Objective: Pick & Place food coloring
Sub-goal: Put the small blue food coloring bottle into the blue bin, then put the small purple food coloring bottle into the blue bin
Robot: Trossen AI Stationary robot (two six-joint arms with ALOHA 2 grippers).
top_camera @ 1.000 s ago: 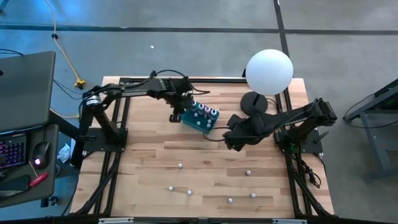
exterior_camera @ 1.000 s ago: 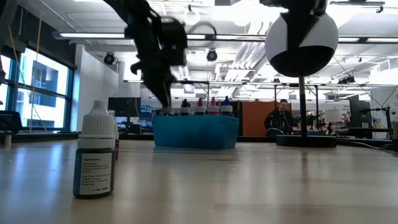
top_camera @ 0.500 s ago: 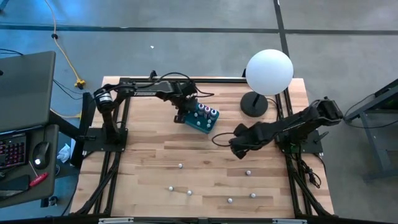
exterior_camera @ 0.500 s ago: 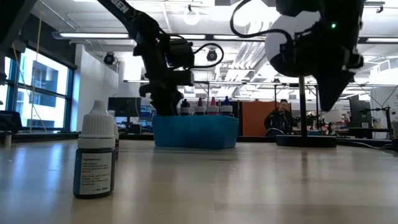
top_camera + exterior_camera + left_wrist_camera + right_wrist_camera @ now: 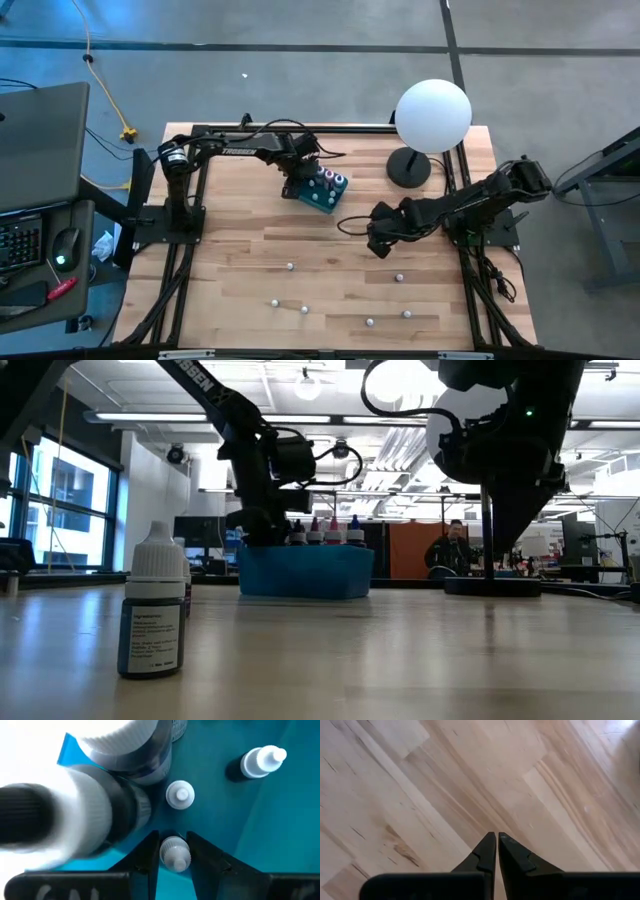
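While the left gripper (image 5: 174,851) jaws are clenched on an upright food coloring bottle (image 5: 175,854) inside the teal box (image 5: 318,192), the empty right gripper (image 5: 376,246), jaws shut, is held above the bench (image 5: 240,260); a loose bottle (image 5: 398,277) lies nearest at five o'clock.

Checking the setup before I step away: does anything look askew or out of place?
The teal box sits skewed to the table edges. Six bottles are scattered on the front of the table. The left hand grips a bottle inside the box.

Overhead ceiling strip lights (image 5: 160,417) brighten the room evenly. Glare washes out the white bottle caps (image 5: 120,732) in the left wrist view, which blur close up. The pale wooden bench (image 5: 420,795) looks sharp.
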